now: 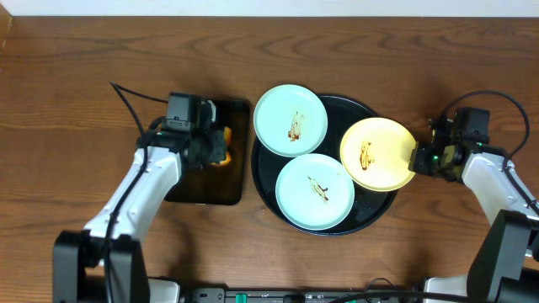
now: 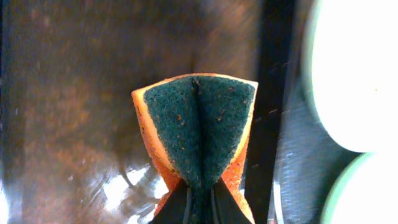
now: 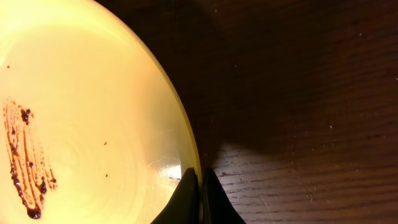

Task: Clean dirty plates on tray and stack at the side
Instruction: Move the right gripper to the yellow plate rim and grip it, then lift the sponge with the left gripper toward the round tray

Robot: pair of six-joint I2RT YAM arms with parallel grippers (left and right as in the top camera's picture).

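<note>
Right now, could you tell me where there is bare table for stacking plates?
Bare wood lies left of the rectangular tray, behind the round tray along the far edge, and to its near right. The round tray itself is crowded: two mint plates and the gripped yellow plate.

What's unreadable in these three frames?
- Overhead: the wrist housing covers the left end effector fingertips and most of the sponge.
- Left wrist: the mint plates are cut by the right edge and blown out; no smears readable.
- Right wrist: the yellow plate runs off the left edge; the right end effector pinches its rim, but lifted or resting is unclear.
</note>
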